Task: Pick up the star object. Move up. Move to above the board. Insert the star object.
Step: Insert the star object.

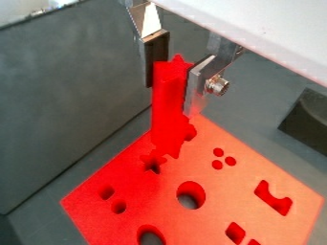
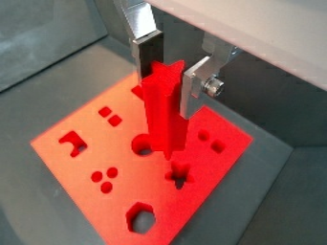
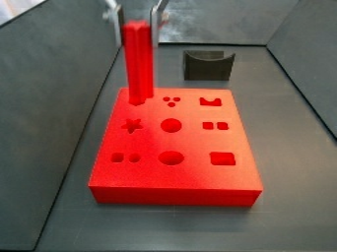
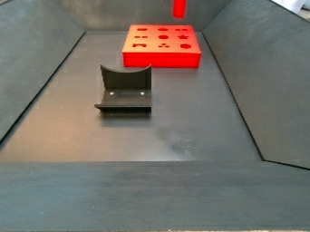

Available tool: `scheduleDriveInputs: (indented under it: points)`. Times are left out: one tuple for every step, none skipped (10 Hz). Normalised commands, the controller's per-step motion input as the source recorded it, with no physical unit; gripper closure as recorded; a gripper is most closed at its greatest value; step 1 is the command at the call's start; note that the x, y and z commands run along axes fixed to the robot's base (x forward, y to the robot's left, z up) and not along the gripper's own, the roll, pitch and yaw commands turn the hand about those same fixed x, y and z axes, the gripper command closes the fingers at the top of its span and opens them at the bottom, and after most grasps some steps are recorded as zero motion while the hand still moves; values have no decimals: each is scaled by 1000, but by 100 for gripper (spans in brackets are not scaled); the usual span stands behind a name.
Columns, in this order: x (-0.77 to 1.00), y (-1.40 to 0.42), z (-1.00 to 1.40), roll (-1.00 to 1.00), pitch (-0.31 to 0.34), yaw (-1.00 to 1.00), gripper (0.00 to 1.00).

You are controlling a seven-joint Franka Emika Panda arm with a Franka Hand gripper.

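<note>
My gripper (image 1: 177, 77) is shut on the top of the star object (image 1: 166, 110), a tall red peg with a star-shaped end, held upright. Both wrist views show this; the gripper (image 2: 173, 77) grips the peg (image 2: 163, 110). The board (image 1: 243, 215) lies below it, flat and red with shaped holes. In a side view the gripper (image 3: 137, 18) holds the peg (image 3: 137, 61) above the board's (image 3: 171, 172) far left part, its lower end off the surface. The star hole (image 3: 132, 125) lies a little nearer than the peg. In a side view the peg (image 4: 179, 8) hangs above the board (image 4: 162, 56).
The dark grey fixture (image 3: 207, 65) stands on the floor beyond the board; in a side view the fixture (image 4: 123, 89) is in the middle of the bin. Sloping grey walls close in the floor on all sides.
</note>
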Motion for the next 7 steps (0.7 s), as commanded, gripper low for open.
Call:
scheduleDriveInputs:
  points:
    - [-114,-20,-431,140,-87,51,100]
    - [0,0,-20,0,0,0,100]
    - [0,0,-237,74,-57,0,100]
    - [-60,-3,-514,147,-156,0,100]
    - [-71,-17,-609,159,-199,0,100]
    - [-54,-26,-651,150,-216,0,100]
    - [-31,0,-229,36,-91,0,100]
